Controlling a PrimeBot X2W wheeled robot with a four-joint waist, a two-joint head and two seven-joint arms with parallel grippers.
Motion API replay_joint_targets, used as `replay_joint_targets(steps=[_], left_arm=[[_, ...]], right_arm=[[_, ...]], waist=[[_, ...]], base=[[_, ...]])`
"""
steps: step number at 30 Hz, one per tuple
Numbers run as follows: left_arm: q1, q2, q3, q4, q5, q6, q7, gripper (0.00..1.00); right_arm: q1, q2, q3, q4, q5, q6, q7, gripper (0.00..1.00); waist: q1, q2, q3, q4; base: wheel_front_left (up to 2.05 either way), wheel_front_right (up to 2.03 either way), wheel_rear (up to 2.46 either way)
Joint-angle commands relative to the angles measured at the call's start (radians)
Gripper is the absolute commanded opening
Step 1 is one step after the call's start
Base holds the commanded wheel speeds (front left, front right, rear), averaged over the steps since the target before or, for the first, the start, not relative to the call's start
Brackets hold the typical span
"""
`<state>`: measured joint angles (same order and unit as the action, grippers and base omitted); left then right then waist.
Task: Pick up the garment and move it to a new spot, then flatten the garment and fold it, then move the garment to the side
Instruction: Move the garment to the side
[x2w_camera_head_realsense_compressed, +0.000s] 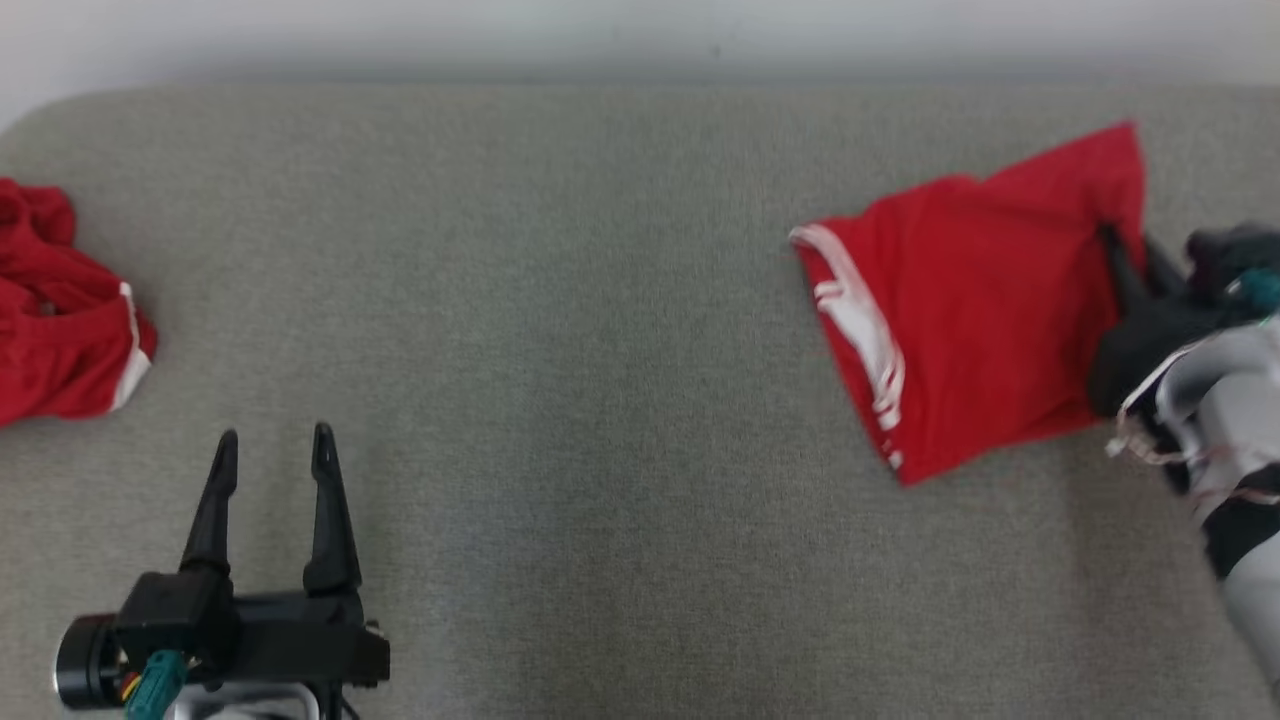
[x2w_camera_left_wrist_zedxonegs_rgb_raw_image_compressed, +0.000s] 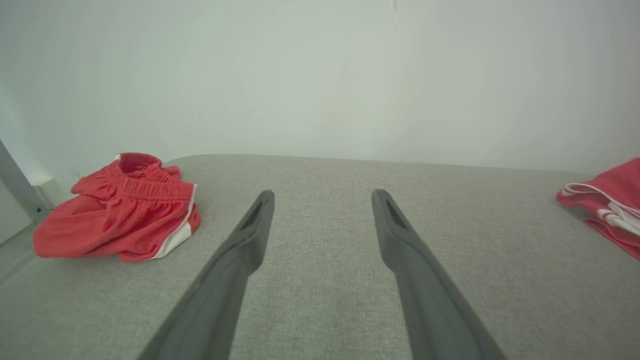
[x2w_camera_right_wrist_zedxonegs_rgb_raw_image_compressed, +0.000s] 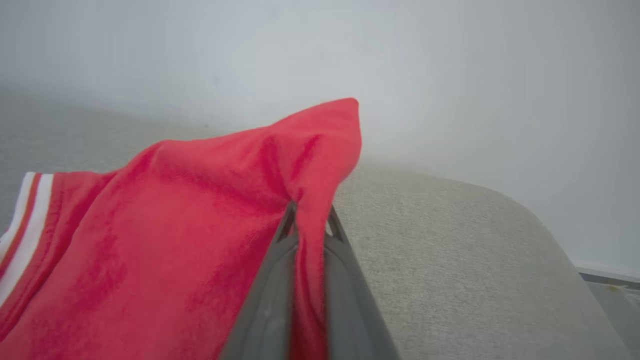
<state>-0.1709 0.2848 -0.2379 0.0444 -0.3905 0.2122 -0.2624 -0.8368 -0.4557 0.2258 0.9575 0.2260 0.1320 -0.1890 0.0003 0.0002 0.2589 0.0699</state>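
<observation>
While pinched, garment (x2w_camera_right_wrist_zedxonegs_rgb_raw_image_compressed: 165, 225) drapes leftward from right pincer (x2w_camera_right_wrist_zedxonegs_rgb_raw_image_compressed: 310, 220), seemingly lifted.

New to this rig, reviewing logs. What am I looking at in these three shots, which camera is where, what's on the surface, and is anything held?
A two-armed robot works over a grey padded surface. One picture looks down from its head; the other two look along each gripper's dark fingers. The left gripper hovers open and empty. The right gripper is shut on the edge of the folded red garment, which has white stripes. A second, crumpled red garment lies at the robot's far left, untouched.
</observation>
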Motion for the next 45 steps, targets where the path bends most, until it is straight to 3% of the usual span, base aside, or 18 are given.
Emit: replay_joint_targets(steps=[1,12,19,33,45], left_arm=[[-0.025,-0.009,0.004,-0.005,0.018,-0.003,-0.003,1.0],[-0.129,-0.056,0.041,-0.098,0.124,-0.057,-0.003,1.0],[-0.143,-0.033,0.063,-0.181,0.178,-0.075,-0.003,1.0],[-0.145,0.061,0.103,-0.349,0.233,-0.061,0.059,1.0],[-0.117,0.1,0.129,-0.449,0.25,-0.042,0.101,1.0]], right_arm=[[-0.018,-0.02,0.008,-0.007,0.007,-0.003,0.004,0.0],[-0.195,-0.294,0.072,-0.089,0.063,-0.003,0.11,0.0],[-0.268,-0.381,0.103,-0.119,0.085,-0.003,0.169,0.0],[-0.383,-0.382,0.128,-0.119,0.061,-0.003,0.166,0.0],[-0.488,-0.415,0.132,-0.109,-0.009,-0.003,0.173,0.0]], waist=[[-0.0003,-0.0002,0.122,-0.041],[-0.0003,-0.0002,0.277,-0.059],[-0.0003,-0.0002,0.335,-0.096],[-0.0003,-0.0002,0.437,-0.185],[-0.0003,-0.0002,0.481,-0.204]], base=[[0.0,0.0,0.0],[0.0,0.0,0.0],[0.0,0.0,0.0],[0.0,0.0,0.0],[0.0,0.0,0.0]])
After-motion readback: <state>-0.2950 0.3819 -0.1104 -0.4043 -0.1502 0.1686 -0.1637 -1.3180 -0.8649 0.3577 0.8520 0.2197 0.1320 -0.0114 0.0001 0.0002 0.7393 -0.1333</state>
